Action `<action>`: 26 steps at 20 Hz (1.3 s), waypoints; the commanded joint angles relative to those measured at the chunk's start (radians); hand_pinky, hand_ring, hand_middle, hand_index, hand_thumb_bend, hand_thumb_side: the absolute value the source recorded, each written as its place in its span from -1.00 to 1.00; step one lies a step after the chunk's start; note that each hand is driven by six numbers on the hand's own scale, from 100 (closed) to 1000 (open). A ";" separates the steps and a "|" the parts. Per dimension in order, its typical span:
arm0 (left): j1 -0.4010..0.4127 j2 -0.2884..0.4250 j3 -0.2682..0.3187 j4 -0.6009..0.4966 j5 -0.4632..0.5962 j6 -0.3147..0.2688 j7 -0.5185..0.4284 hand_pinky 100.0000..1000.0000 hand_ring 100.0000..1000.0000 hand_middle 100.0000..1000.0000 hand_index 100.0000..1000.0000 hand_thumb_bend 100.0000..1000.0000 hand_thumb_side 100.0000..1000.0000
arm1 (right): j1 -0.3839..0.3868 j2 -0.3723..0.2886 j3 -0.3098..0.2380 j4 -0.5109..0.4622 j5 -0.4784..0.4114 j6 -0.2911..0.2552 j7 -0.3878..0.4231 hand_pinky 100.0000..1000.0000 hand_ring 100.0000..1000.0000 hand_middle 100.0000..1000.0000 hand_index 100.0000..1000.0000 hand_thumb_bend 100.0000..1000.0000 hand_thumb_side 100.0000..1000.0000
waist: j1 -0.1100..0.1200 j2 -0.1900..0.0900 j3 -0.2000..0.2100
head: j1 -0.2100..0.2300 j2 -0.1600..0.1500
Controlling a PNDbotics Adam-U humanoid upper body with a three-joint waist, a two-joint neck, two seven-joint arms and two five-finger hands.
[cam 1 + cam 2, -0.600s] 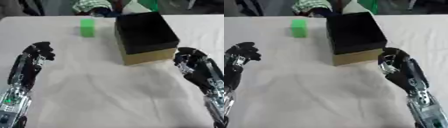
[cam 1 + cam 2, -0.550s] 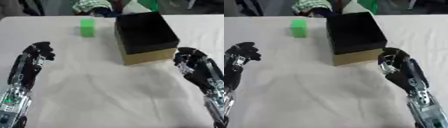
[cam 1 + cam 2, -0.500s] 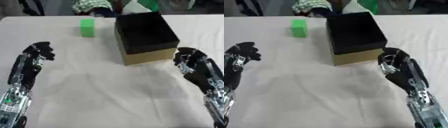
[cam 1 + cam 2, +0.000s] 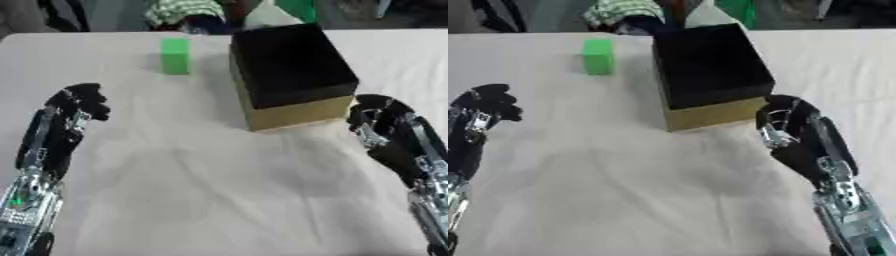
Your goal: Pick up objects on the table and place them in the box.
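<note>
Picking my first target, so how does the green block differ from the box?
The green block is small, bright green and solid; the box is much bigger, black inside with tan walls, and open on top. The block stands to the box's left, apart from it, nearer the left hand; the box sits beside the right hand. Both rest on the white cloth, untouched.

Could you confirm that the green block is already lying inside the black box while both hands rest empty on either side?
Not quite: the green block is not inside the box; the left eye view shows it standing on the white table, apart from the box on its left side. The rest holds: the left hand and right hand are empty on either side.
</note>
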 commanded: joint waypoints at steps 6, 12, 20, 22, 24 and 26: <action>-0.012 0.021 0.009 -0.017 0.002 -0.001 0.000 0.12 0.08 0.05 0.42 0.03 0.23 | -0.006 -0.007 -0.006 -0.022 -0.002 -0.001 -0.004 0.12 0.17 0.16 0.47 -0.76 -0.47 | 0.001 -0.019 -0.002 | 0.004 -0.006; -0.048 0.077 0.017 -0.020 -0.017 0.004 0.008 0.13 0.12 0.08 0.43 0.09 0.13 | -0.004 -0.008 -0.005 -0.021 -0.001 0.000 -0.003 0.12 0.17 0.16 0.47 -0.76 -0.47 | 0.003 -0.021 -0.006 | 0.004 -0.003; -0.198 0.219 0.032 0.000 -0.097 0.031 -0.001 0.25 0.32 0.26 0.52 0.29 -0.14 | 0.001 -0.010 0.000 -0.018 -0.001 0.000 0.001 0.12 0.17 0.16 0.47 -0.76 -0.46 | 0.005 -0.029 -0.020 | 0.006 0.000; -0.247 0.261 0.034 0.022 -0.128 0.044 -0.019 0.28 0.37 0.31 0.53 0.33 -0.18 | 0.003 -0.011 0.001 -0.017 -0.001 0.000 0.003 0.12 0.17 0.16 0.47 -0.76 -0.46 | 0.006 -0.031 -0.025 | 0.007 0.000; -0.297 0.306 0.031 0.055 -0.160 0.059 -0.040 0.31 0.41 0.35 0.55 0.38 -0.21 | 0.005 -0.012 0.003 -0.016 -0.001 0.000 0.004 0.12 0.17 0.16 0.47 -0.76 -0.46 | 0.008 -0.033 -0.031 | 0.009 0.001; -0.349 0.353 0.022 0.100 -0.192 0.074 -0.063 0.34 0.45 0.40 0.57 0.41 -0.23 | 0.006 -0.012 0.005 -0.015 -0.001 0.001 0.007 0.12 0.17 0.16 0.47 -0.76 -0.46 | 0.011 -0.036 -0.040 | 0.012 0.003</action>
